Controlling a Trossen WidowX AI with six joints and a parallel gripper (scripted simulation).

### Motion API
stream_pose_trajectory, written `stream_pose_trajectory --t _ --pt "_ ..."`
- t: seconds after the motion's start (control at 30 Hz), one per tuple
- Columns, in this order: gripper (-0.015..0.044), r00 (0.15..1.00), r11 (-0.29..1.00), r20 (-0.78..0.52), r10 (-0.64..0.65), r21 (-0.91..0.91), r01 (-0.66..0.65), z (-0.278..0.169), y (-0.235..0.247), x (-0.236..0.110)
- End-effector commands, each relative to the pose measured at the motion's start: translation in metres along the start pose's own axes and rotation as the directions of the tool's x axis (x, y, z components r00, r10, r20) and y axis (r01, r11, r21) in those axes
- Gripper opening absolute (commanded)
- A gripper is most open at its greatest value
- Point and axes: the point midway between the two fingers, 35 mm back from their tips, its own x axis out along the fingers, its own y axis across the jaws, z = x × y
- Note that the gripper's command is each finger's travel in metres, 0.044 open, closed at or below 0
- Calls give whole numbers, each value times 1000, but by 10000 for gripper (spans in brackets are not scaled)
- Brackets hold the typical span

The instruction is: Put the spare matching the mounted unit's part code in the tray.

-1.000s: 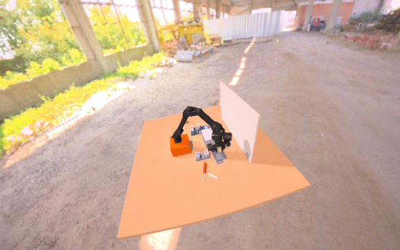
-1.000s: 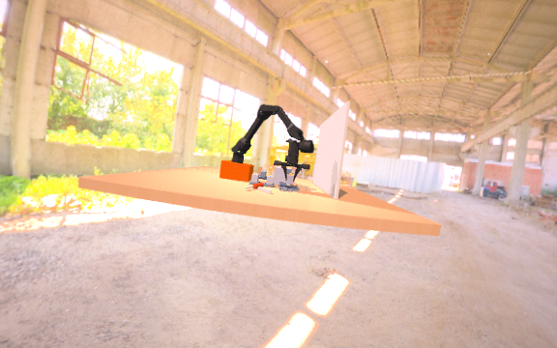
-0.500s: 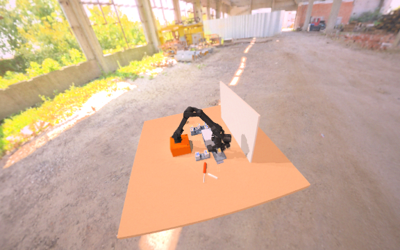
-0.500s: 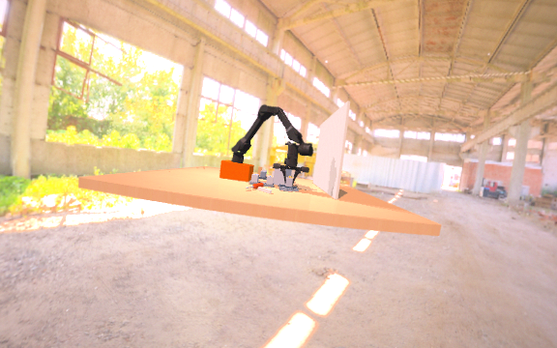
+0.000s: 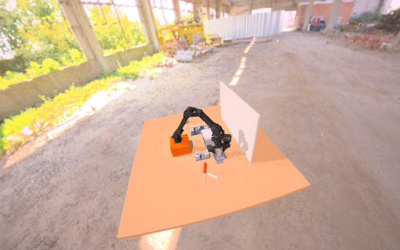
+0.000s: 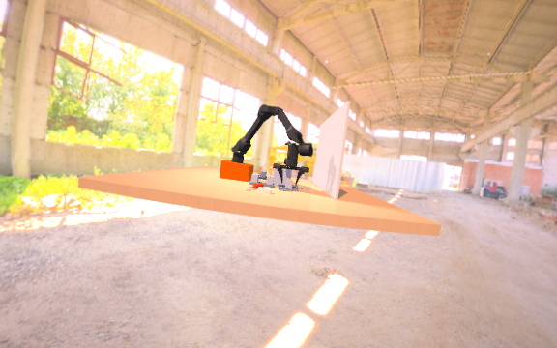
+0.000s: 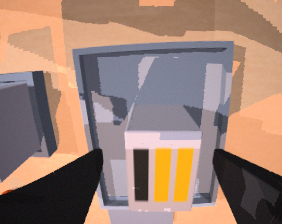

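Observation:
A light grey spare [image 7: 163,175] [image 6: 287,176] with one black and two yellow stripes stands inside the grey tray [image 7: 152,48], toward the tray's near side in the wrist view. My gripper [image 7: 158,156] [image 6: 289,184] is open, one finger on each side of the spare, with gaps between fingers and spare. In the top view the arm partly covers the tray [image 5: 220,161]. Another grey spare [image 7: 13,127] sits in a dark holder [image 7: 48,117] left of the tray; its code does not show there. I cannot make out the mounted unit's code.
A tall pale board [image 5: 239,121] [image 6: 331,150] stands upright to the right of the arm. A holder with spares [image 5: 198,130] lies at the back. A red-handled screwdriver [image 5: 205,167] and a small white bar [image 5: 212,176] lie in front. The orange base box [image 5: 180,146] is at left.

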Motion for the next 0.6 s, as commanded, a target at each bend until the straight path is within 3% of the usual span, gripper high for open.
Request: stream_pose_trajectory --t 0.0,0.07,0.27,0.57 --pt "420 1000 1000 0 -1 0 1 0 0 0" --pt "440 1000 1000 0 -1 0 1 -1 -2 -12" --pt "440 1000 1000 3 -1 5 1 0 0 -104" --pt "440 1000 1000 3 -1 5 1 1 1 -107"
